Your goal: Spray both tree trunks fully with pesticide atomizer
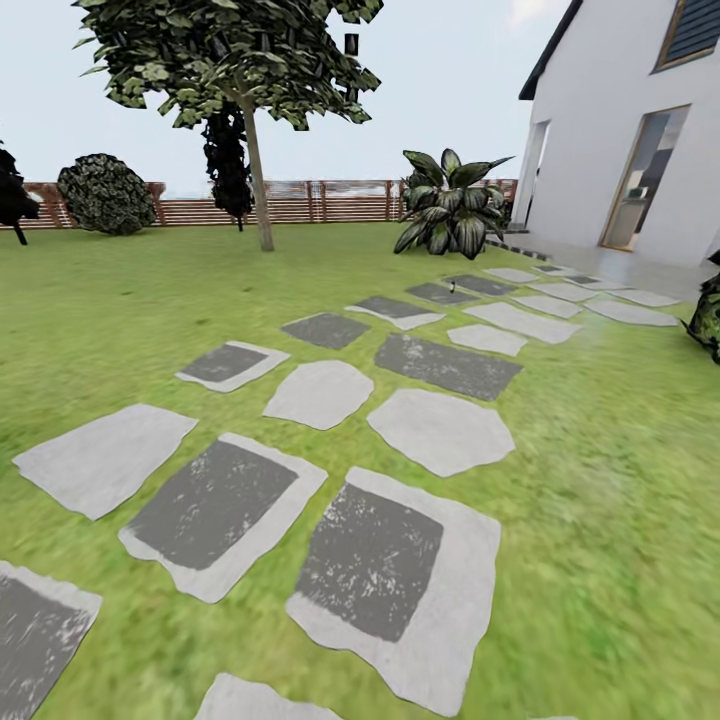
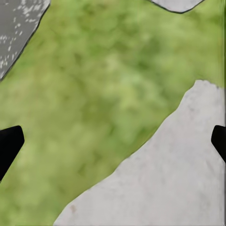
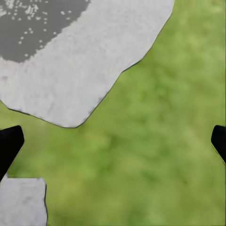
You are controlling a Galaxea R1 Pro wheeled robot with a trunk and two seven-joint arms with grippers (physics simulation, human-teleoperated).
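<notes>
The garden lawn (image 1: 120, 310) stretches ahead, crossed by a path of grey stepping stones (image 1: 440, 430). Far back on the left stands a tree (image 1: 230, 60) with a bare grey-tan trunk (image 1: 258, 180). A tiny dark upright object (image 1: 452, 290) stands by the far stones, too small to tell whether it is the pesticide atomizer. My left gripper (image 2: 113, 146) hangs open over grass and the edge of a pale stone (image 2: 179, 179), black fingertips (image 2: 9, 143) wide apart. My right gripper (image 3: 113, 146) is open too, above grass beside a stone (image 3: 80, 61). Neither holds anything.
A brown slatted fence (image 1: 300, 200) closes the back. A broad-leaved plant (image 1: 450, 205) grows beside the path near the white house (image 1: 620, 130). A round bush (image 1: 105, 195) and a dark tree (image 1: 228, 170) stand by the fence. Another plant (image 1: 708, 315) sits at the right edge.
</notes>
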